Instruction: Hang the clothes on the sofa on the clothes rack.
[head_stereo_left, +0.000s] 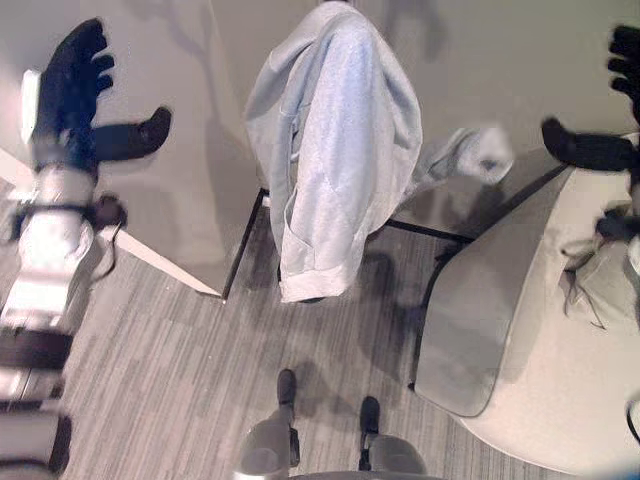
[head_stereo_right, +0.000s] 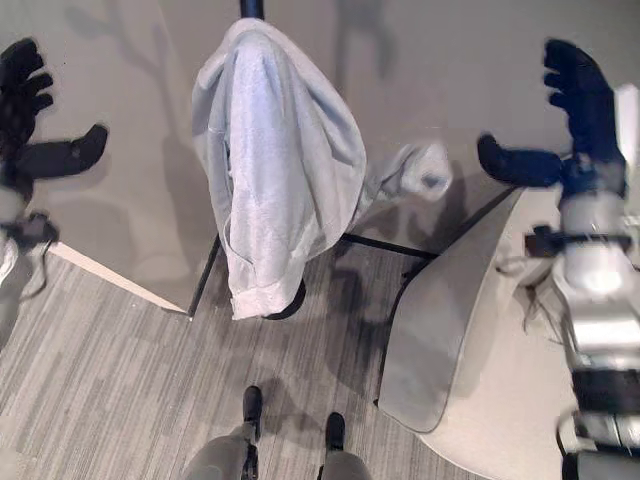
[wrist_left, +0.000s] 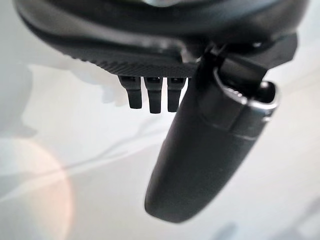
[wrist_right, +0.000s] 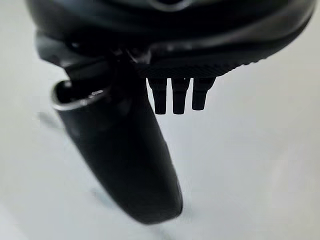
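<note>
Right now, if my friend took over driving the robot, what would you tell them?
Left hand: open, raised to the left of the rack, holding nothing.
Right hand: open, raised on the right above the sofa, holding nothing.
The light blue garment is hanging on the clothes rack, with one sleeve hanging out towards the sofa.
Done: that garment looks hung.
Left: something pale and crumpled lies on the sofa; I cannot tell if it is more clothing, so check it.

Grey plank floor (head_stereo_left: 170, 370) — pale wall (head_stereo_right: 420, 60)
</note>
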